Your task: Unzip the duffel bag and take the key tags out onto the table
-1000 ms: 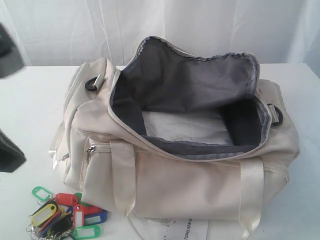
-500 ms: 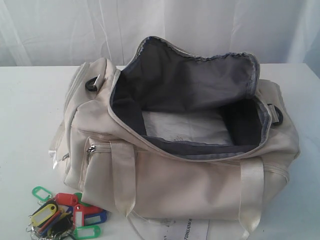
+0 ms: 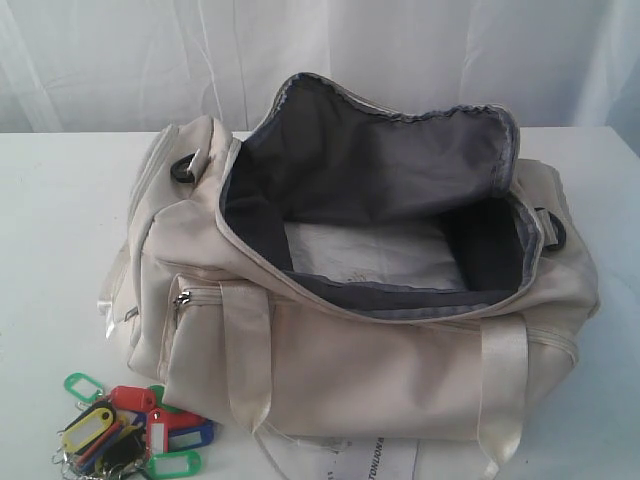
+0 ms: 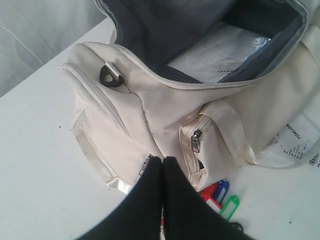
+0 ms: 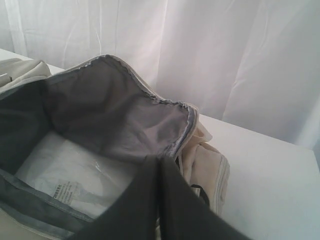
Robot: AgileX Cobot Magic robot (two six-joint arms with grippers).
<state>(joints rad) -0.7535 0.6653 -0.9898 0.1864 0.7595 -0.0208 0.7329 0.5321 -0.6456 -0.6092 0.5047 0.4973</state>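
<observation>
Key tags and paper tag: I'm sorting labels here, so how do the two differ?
The key tags are a bunch of green, red, yellow and blue plastic pieces; the paper tag is one flat white printed sheet. The key tags lie beside the duffel bag; the paper tag lies at its front edge, cut off by the frame. Both rest on the table, outside the bag.

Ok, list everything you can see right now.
duffel bag: one, cream with dark grey lining, mid-table, unzipped wide.
key tags: one bunch, green, red, yellow, blue, black, on the table beside the bag.
wrapped sheet: one, white, on the bag's floor.
paper tag: one, white, printed, on the table at the bag's edge.
table: one, white, under everything.
curtain: one, white, behind the table.
left gripper: one, black, shut, by the key tags.
right gripper: one, black, shut, over the bag's opening.
</observation>
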